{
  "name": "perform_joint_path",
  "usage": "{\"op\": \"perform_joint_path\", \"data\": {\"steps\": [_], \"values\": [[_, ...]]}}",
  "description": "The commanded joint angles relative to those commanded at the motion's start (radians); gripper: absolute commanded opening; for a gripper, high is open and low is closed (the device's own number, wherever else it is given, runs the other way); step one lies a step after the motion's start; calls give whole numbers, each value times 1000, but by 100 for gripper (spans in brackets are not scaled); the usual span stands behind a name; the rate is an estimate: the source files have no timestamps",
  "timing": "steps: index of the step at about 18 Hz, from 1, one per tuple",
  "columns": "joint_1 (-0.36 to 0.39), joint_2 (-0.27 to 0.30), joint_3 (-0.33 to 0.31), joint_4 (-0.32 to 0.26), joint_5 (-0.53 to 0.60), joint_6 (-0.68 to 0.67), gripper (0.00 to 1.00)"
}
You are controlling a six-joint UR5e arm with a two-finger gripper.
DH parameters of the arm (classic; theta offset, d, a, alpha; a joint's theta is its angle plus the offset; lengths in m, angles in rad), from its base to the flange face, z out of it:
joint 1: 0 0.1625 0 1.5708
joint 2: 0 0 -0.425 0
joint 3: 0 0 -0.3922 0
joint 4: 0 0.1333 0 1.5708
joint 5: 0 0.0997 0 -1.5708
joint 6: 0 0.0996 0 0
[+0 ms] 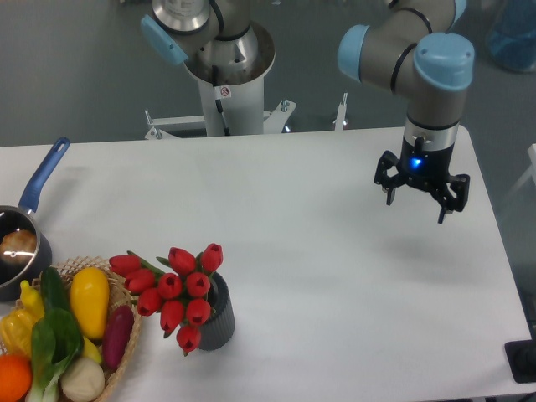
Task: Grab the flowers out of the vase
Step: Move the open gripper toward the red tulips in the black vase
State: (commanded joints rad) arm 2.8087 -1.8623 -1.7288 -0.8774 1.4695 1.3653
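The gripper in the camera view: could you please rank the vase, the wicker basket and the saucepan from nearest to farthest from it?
From the gripper, at right:
1. The vase, front, left of centre, holding the flowers.
2. The wicker basket, front-left corner.
3. The saucepan, left edge.

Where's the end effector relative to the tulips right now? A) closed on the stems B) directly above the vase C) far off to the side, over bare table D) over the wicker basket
C: the open end effector hangs over bare table, far from the red tulips in the vase.
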Motion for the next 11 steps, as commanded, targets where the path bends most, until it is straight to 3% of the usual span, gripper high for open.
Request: {"op": "perform_joint_path", "data": {"steps": [6, 11], "values": [[-18, -2, -26, 11, -24, -2, 100], [-81, 14, -97, 12, -189, -6, 100]]}}
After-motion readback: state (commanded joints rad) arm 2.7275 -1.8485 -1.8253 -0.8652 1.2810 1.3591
